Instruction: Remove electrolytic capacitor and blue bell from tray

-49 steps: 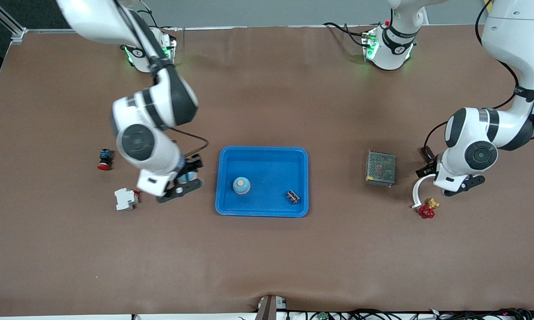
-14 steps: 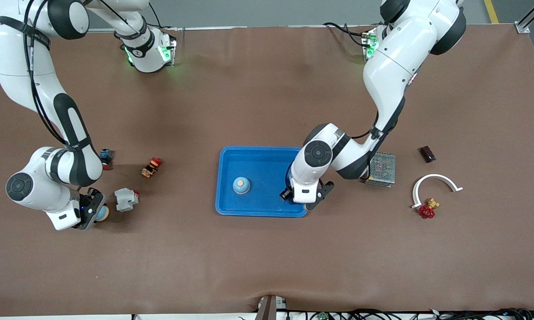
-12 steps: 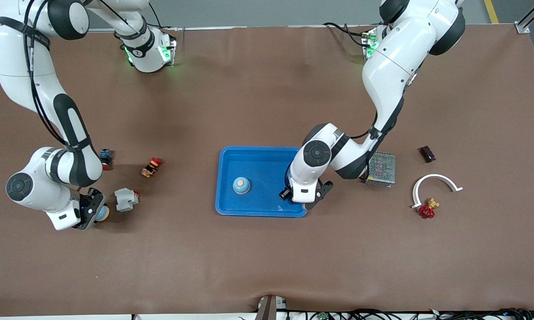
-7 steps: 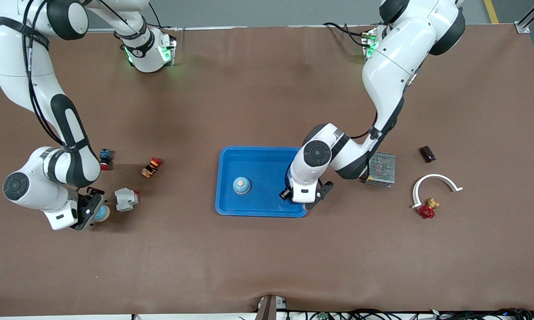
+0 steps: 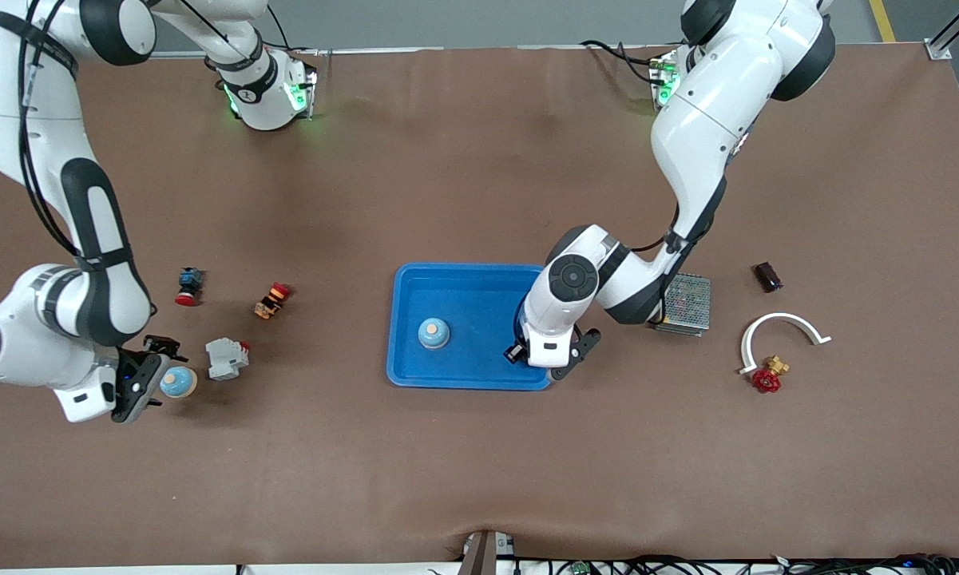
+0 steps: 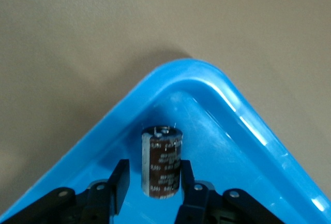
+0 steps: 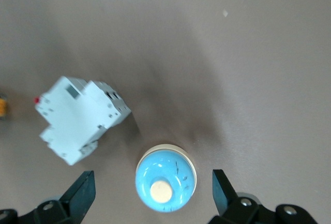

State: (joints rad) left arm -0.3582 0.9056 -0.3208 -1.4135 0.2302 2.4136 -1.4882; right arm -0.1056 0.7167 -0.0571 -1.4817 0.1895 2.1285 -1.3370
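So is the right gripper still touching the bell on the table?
Apart. The right wrist view shows the right gripper open, table visible between each finger and the blue bell; the front view agrees.

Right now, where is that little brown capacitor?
The capacitor lies on its side in a corner of the blue tray, the corner toward the left arm's end and nearer the front camera, between the fingers of the left gripper.
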